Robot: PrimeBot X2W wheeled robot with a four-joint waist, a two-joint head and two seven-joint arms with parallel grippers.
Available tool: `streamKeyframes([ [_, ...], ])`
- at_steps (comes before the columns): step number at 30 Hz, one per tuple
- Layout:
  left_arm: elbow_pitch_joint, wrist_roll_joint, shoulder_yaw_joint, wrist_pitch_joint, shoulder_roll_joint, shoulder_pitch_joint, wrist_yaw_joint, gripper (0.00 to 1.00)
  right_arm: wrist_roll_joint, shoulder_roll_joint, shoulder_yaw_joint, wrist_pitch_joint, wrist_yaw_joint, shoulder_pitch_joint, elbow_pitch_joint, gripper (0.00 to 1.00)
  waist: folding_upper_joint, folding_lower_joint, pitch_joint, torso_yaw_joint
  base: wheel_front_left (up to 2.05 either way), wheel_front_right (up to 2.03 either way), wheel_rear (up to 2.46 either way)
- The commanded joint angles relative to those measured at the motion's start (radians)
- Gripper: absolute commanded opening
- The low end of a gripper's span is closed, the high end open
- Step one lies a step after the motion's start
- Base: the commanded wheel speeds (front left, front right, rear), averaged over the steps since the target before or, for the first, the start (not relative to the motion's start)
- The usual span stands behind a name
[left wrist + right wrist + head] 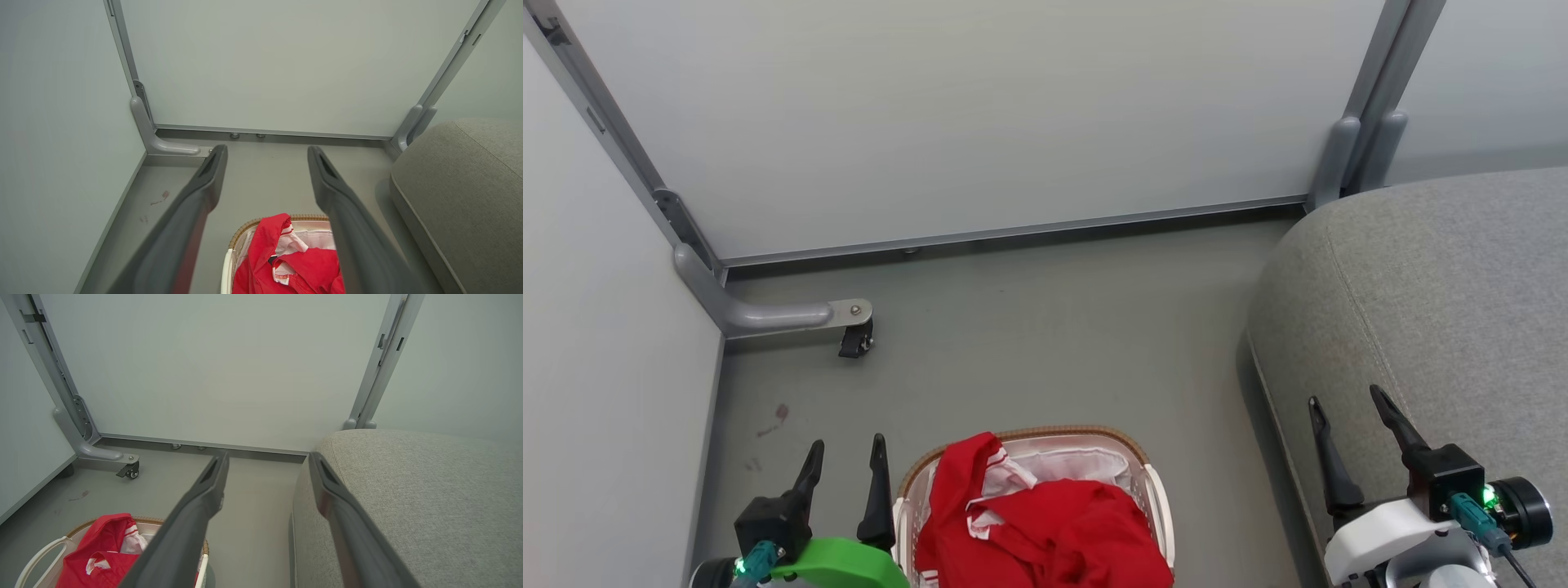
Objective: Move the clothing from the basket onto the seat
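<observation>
Clothing, bright red soft fabric heap with white striped trim [1045,523], mounded in small white perforated basket with brown woven rim [1054,430]. Likely light, limp, drapey; pinch raised top fold. Left gripper [847,443] fingers apart, empty, just beside basket. Right gripper [1344,397] apart, empty, by large grey upholstered seat [1437,310].

At 6 o'clock on the floor [1045,327], basket [1158,498] with clothing [1054,523] heaped inside; at 3 o'clock from it, apart, seat [1437,310]; at 10 o'clock, caster [856,341]; behind all, at 12 o'clock, partition [980,122]
</observation>
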Motion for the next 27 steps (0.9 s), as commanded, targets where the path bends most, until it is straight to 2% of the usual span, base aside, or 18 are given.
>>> streamKeyframes([
  [1,0.000,0.004,0.000,-0.001,0.007,-0.011,-0.002,1.00,0.005,-0.006,0.000,-0.005,0.000,0.008,-0.004,1.00,-0.0001,0.0000,0.002,0.000,0.00,0.00,0.00],
  [8,-0.008,0.007,-0.012,-0.001,0.006,-0.035,-0.005,1.00,0.002,-0.006,-0.002,-0.005,0.000,-0.016,-0.022,1.00,-0.0001,0.0000,0.050,-0.006,0.00,0.00,0.00],
  [16,0.028,0.029,-0.038,-0.001,0.006,-0.137,-0.007,1.00,0.008,-0.006,0.003,-0.005,0.000,-0.104,-0.056,1.00,-0.0001,0.0000,0.223,-0.029,0.00,0.00,0.00],
  [27,0.301,0.105,-0.067,0.000,0.007,-0.381,-0.003,1.00,0.048,-0.005,0.054,-0.005,0.000,-0.271,-0.083,1.00,-0.0001,0.0000,0.509,-0.102,0.00,0.00,0.00],
])
